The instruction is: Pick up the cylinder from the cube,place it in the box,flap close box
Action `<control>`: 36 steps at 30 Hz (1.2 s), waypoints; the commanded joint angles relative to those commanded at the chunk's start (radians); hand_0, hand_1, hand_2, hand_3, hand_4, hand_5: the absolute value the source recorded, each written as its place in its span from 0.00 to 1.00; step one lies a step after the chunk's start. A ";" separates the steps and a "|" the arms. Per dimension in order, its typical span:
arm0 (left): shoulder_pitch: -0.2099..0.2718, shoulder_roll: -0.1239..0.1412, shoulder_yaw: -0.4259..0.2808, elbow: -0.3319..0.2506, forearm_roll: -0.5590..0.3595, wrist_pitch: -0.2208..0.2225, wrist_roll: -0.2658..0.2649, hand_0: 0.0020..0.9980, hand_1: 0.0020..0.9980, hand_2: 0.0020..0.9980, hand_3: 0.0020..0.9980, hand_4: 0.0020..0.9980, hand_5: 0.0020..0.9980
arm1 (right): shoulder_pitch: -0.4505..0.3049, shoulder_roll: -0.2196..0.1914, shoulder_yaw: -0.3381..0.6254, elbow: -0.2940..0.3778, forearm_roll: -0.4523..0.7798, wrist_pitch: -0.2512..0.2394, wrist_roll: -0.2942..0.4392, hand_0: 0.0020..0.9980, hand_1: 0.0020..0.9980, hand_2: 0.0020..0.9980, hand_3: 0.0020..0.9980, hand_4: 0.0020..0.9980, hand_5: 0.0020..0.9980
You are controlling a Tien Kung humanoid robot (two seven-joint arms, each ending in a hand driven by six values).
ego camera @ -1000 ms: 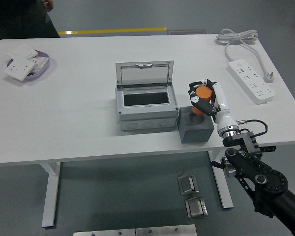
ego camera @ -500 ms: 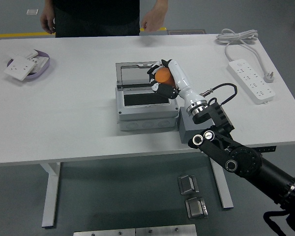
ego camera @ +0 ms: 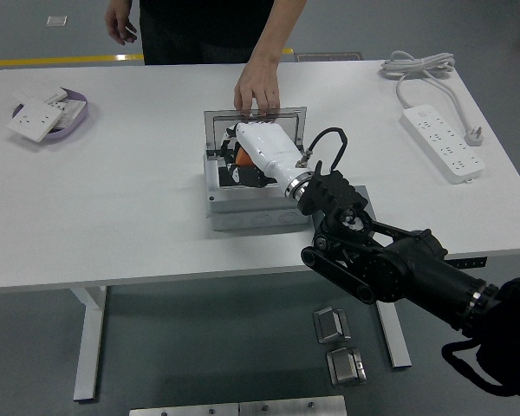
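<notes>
My right hand [ego camera: 241, 167] reaches down into the opening of the grey box [ego camera: 243, 213] at the table's middle. Its fingers are curled around the orange cylinder [ego camera: 243, 157], of which only a sliver shows under the white wrist. The box's clear hinged lid [ego camera: 217, 130] stands upright behind the opening. A person at the far side rests one hand [ego camera: 258, 89] on the lid's top edge. My black forearm covers the spot to the right of the box where the grey cube stood, so the cube is partly hidden.
A white power strip [ego camera: 442, 139] with its coiled cord lies at the back right. A purple tray [ego camera: 76, 117] holding white switch plates sits at the far left. Metal parts [ego camera: 338, 342] lie on the floor below the table.
My right hand carried the cylinder from above the cube leftward and down into the box opening. The person stepped up and put a hand on the lid's top edge.
</notes>
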 joint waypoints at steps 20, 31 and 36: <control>-0.005 0.003 0.007 0.000 0.004 -0.002 0.000 0.60 0.62 0.58 0.61 0.68 0.31 | 0.034 0.000 0.011 -0.064 -0.138 0.076 0.024 0.70 0.66 0.63 0.67 0.45 0.07; -0.006 0.003 0.010 0.000 0.002 -0.001 -0.001 0.60 0.62 0.58 0.61 0.68 0.31 | 0.031 0.000 0.014 -0.071 -0.129 0.061 0.038 0.74 0.66 0.64 0.68 0.47 0.20; -0.007 0.003 0.011 0.000 0.002 -0.001 -0.002 0.60 0.62 0.58 0.61 0.68 0.31 | 0.029 0.000 0.016 -0.075 -0.128 0.057 0.044 0.74 0.66 0.64 0.68 0.47 0.20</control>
